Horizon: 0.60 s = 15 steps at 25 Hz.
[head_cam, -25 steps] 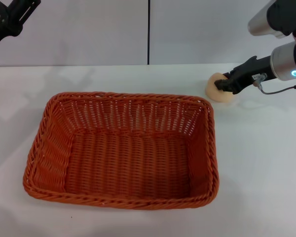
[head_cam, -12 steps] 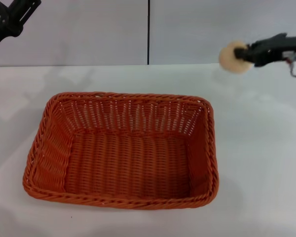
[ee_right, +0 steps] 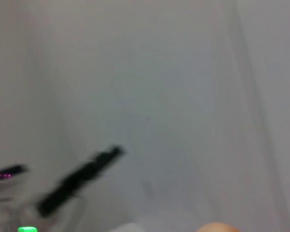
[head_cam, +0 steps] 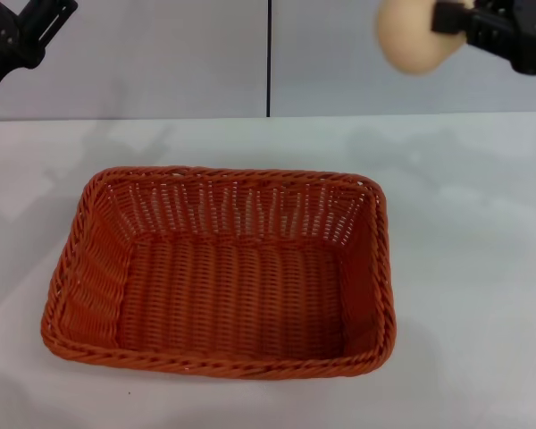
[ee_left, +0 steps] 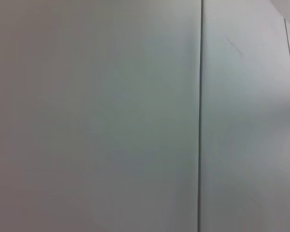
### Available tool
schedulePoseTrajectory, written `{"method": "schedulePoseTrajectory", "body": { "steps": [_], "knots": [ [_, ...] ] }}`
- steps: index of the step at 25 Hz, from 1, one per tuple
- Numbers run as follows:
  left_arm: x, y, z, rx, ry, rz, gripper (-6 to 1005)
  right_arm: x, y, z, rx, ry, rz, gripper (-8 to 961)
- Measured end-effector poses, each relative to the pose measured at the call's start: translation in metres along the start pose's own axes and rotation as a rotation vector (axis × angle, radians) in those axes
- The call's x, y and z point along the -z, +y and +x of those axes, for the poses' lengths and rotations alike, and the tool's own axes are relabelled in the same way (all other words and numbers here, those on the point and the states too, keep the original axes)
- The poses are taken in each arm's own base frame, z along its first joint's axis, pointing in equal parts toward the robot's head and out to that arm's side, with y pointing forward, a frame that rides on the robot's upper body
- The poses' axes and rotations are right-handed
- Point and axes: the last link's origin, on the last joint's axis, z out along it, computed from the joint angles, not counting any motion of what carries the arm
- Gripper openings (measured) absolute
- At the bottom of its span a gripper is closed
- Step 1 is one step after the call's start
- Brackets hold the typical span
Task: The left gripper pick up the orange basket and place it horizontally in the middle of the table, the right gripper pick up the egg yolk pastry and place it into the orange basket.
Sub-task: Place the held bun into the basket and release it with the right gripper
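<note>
Orange wicker dead centre: the orange basket [head_cam: 219, 273] sits flat on the white table [head_cam: 469, 268], long axis running across the head view, open mouth up, nothing inside. Looks set where the task wants it, so only the carry and the drop remain.

Up high at the right, held aloft: the egg yolk pastry [head_cam: 413, 34], a pale cream ball clamped at its right side in the right gripper [head_cam: 447, 20], black jaws closed onto it. Hangs well clear of the tabletop, in front of the grey panelled wall [head_cam: 161, 54]. Shows only as a cream-orange sliver at the edge of the right wrist view, egg yolk pastry [ee_right: 217, 227], with nothing else sharp enough to read there.

Now the relation that matters: lies off the basket's far right corner, above and beyond the braided rim, not over the weave. Needs, by the look of it, a carry toward the robot's left and back toward the body, then a descent, to bring the ball over the basket floor. Plenty of room inside; sloping sides forgiving. Main worry: letting go too high and bouncing the ball out, or clipping the far rim on the way down.

Parked at the upper left corner: the left gripper [head_cam: 31, 31], black, raised away from the basket, well apart from everything. Cannot tell how its jaws stand. Sees only wall panels from its own wrist camera.
</note>
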Motion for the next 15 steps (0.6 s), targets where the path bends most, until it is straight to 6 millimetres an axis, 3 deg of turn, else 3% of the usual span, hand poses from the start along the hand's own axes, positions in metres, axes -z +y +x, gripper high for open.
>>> {"method": "schedulePoseTrajectory", "body": {
  "steps": [11,15],
  "knots": [
    [-0.003,0.002,-0.002,0.002,-0.007,-0.015,783,-0.063,0.031,0.016,-0.047,0.122,-0.320,52],
    [-0.004,0.002,-0.002,0.002,-0.010,-0.017,783,-0.076,0.034,0.022,-0.064,0.168,-0.349,177]
  ]
}}
